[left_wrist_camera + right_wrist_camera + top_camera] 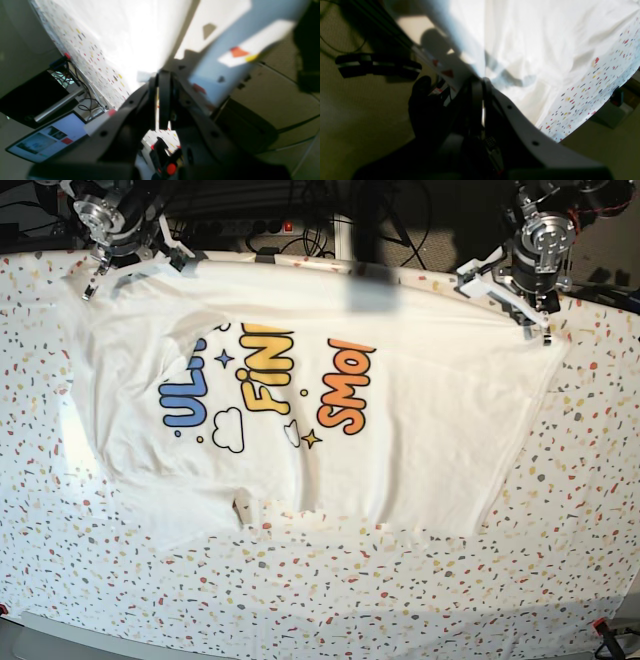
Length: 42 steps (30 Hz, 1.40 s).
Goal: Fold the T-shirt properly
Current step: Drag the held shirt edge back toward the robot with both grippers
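Note:
The white T-shirt [420,410] lies spread on the speckled tabletop, print side up, with blue, yellow and orange letters. Its far edge is stretched between my two grippers. My left gripper [543,332] is at the shirt's far right corner, jaws closed on the cloth. In the left wrist view the left gripper [160,75] pinches the white fabric [130,37]. My right gripper [90,290] holds the far left corner. In the right wrist view the right gripper [480,81] is closed on the cloth [532,50].
The terrazzo tabletop [590,510] surrounds the shirt. Cables and a power strip [270,225] run behind the far edge. A screen [45,140] and a metal tube [58,105] sit beyond the table. A red clamp [605,627] marks the near right corner.

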Tool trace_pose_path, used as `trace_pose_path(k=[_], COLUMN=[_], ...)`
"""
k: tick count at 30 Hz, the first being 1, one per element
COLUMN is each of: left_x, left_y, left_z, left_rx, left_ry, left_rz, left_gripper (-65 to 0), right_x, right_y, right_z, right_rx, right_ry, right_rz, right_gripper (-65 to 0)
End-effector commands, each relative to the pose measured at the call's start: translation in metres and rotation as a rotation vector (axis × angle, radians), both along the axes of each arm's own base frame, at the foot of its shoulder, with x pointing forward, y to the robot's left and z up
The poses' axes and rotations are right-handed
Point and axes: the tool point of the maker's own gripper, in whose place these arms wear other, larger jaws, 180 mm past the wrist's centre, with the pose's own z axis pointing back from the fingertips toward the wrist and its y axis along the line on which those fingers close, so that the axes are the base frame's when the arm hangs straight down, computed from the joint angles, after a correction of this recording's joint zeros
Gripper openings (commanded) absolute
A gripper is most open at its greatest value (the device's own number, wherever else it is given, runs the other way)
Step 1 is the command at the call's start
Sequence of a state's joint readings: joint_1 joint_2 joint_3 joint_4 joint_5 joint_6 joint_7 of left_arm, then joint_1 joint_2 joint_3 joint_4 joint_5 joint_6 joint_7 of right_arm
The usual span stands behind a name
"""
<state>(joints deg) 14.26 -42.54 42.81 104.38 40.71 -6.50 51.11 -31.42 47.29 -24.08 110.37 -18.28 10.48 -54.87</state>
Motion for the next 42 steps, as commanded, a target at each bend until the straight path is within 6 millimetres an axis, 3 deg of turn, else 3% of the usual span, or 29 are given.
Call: trace_pose_path(k=[1,8,17,26,42], left_x=[0.006,0.004,-0.023,-0.005,-0.006], left_y=[0.007,0.003,0.005,-0.003,-0.003], left_z=[0.011,0.014,0.002,0.015,0.015], left_rx=[0.026,0.011,0.007,-0.041,-0.043], left_ry=[-0.038,-0.038,0.010,-0.092,-0.089], left_rz=[0.007,0.010,0.033,0.012,0.014], left_gripper=[-65.0,-65.0,-65.0,-65.0,-65.0], right_x=[0.004,0.007,0.015,0.015,0.015], right_y=[-0.012,-0.011,-0.004,0.003,0.004], right_z=[0.008,0.009,0.010,0.008,0.008], right_rx=[-0.049,-0.042,-0.011,0.011,0.016], right_ry=[-0.019,-0.033,-0.075,-0.078,-0.079], right_rz=[-0.011,-0.015,-0.038,-0.040,-0.036], right_gripper=[-65.0,-65.0,-65.0,-65.0,-65.0])
